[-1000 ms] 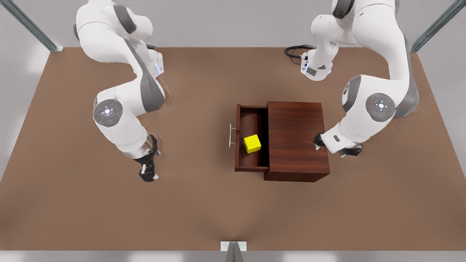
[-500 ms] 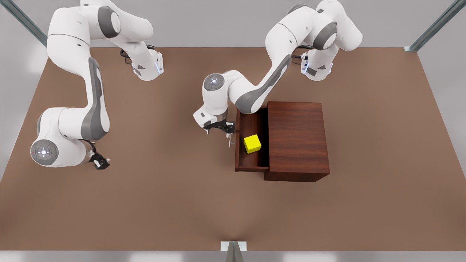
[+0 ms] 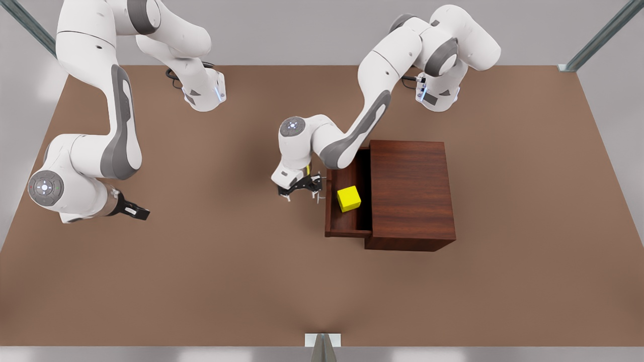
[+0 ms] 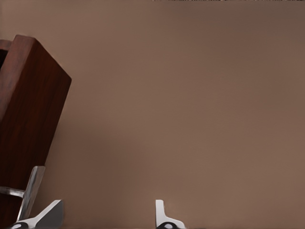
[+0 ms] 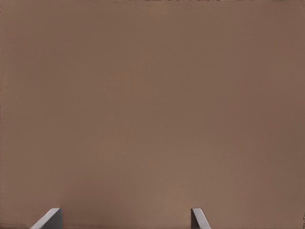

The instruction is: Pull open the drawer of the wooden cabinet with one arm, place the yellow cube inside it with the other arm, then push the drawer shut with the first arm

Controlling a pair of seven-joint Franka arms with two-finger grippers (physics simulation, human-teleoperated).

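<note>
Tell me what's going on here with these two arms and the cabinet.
The drawer stands pulled out of the cabinet toward the front view's left, and the cube already sits inside it. The left tool is open right at the drawer's handle, which lies beside one fingertip, apparently lining up to push the drawer shut. The right tool waits, open, over the bare table far to the front view's left.

Both end effectors [image 3: 302, 195] [image 3: 143, 213] spread wide
</note>
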